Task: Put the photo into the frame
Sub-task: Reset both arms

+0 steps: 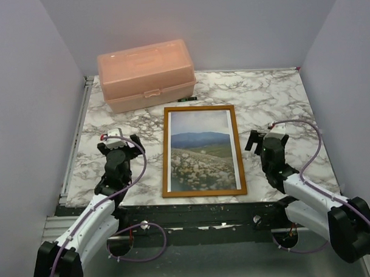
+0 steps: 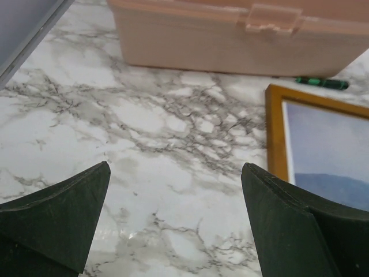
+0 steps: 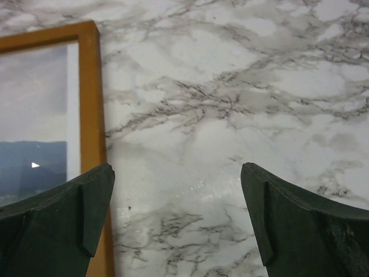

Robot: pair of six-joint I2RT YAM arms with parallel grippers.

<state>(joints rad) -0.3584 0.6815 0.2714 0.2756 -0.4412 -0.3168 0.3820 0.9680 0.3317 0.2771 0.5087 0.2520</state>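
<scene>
Left gripper (image 2: 176, 222): jaws spread wide, holding nothing. It sits above bare marble to the left of the frame (image 1: 166, 152) and apart from it. In the wrist view only tabletop lies between the fingers (image 2: 63, 219).

Right gripper (image 3: 177, 222): jaws also spread wide, holding nothing. It sits above bare marble to the right of the frame. In the wrist view its left finger overlaps the frame's right rail (whether it touches cannot be told).

Frame: orange-brown, thin-railed. It lies flat at the middle of the table (image 1: 281, 102) between the two grippers, long side running away from the arms, near rail close to the table's near edge.

Photo (image 1: 202, 153): lies inside the frame, picture side up, with sky at the far end and flowery meadow at the near end. A narrow white margin shows along the side rails.

Box (image 1: 145, 74): pink, translucent, lid shut, latch facing the arms. It stands at the far left of the table, beyond the frame.

Pen (image 1: 186, 99): small, dark with green. It lies on the marble between the box and the frame's far rail.
</scene>
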